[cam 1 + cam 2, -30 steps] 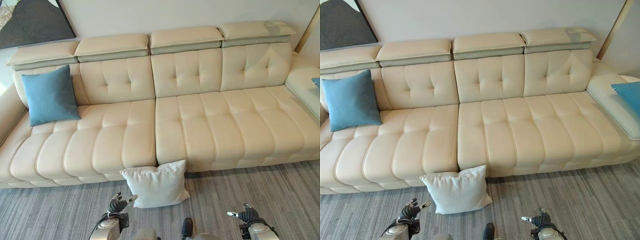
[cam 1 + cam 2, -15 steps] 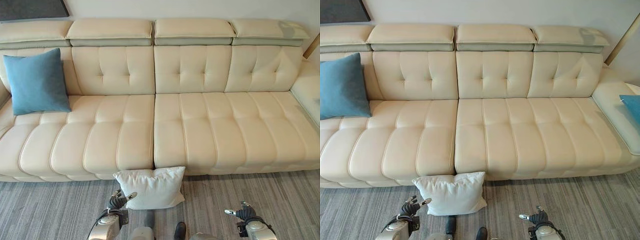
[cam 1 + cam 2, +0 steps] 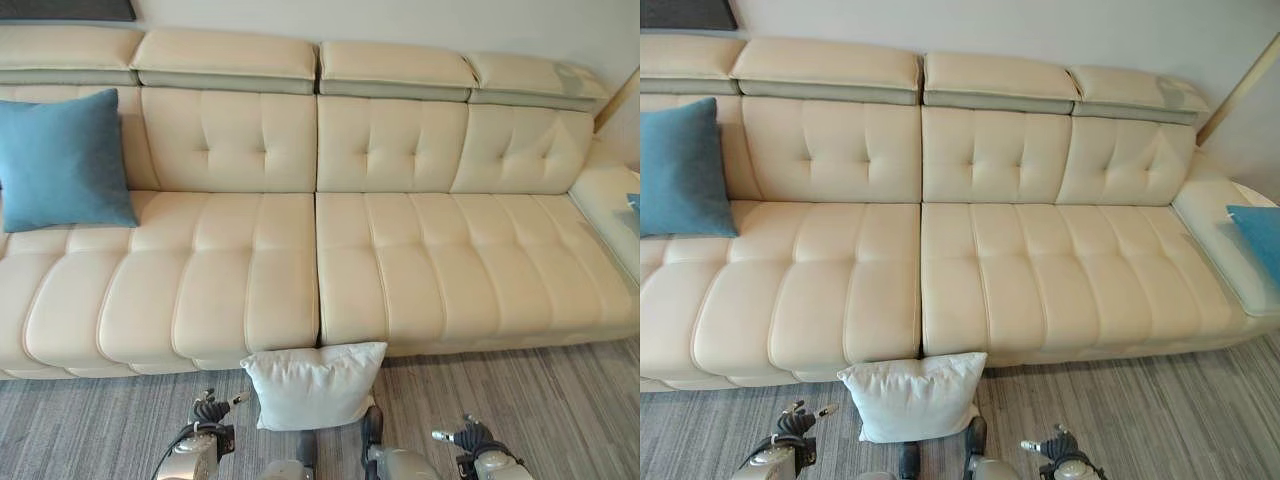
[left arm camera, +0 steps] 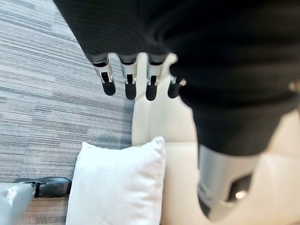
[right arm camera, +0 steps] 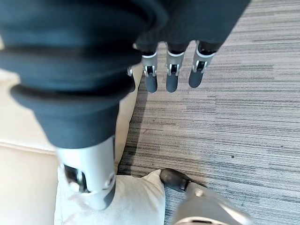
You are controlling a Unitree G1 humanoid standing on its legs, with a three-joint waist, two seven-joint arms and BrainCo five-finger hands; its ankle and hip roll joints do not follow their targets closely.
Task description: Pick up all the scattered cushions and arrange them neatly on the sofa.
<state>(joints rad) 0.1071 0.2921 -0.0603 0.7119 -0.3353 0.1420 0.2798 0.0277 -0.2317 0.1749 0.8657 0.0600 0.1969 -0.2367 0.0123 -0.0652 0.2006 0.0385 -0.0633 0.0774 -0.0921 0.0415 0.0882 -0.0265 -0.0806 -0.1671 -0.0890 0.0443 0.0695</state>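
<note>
White cushion (image 3: 313,384) on floor | sofa (image 3: 400,270): blue cushion (image 3: 62,160) | robot hands (image 4: 136,82) (image 5: 171,75) open, empty

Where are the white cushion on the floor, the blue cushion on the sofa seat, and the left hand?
white cushion (image 3: 312,385): left eye view, middle of its face.
blue cushion (image 3: 62,160): left eye view, centre of its front.
left hand (image 3: 208,410): left eye view, on its fingers.

sofa (image 3: 400,260) smooth cream leather, slight sheen; white cushion (image 3: 313,385), blue cushion (image 3: 62,160) matt cloth.

Cushion (image 3: 313,385) on floor (image 3: 90,420) against sofa (image 3: 300,270) front.
</note>
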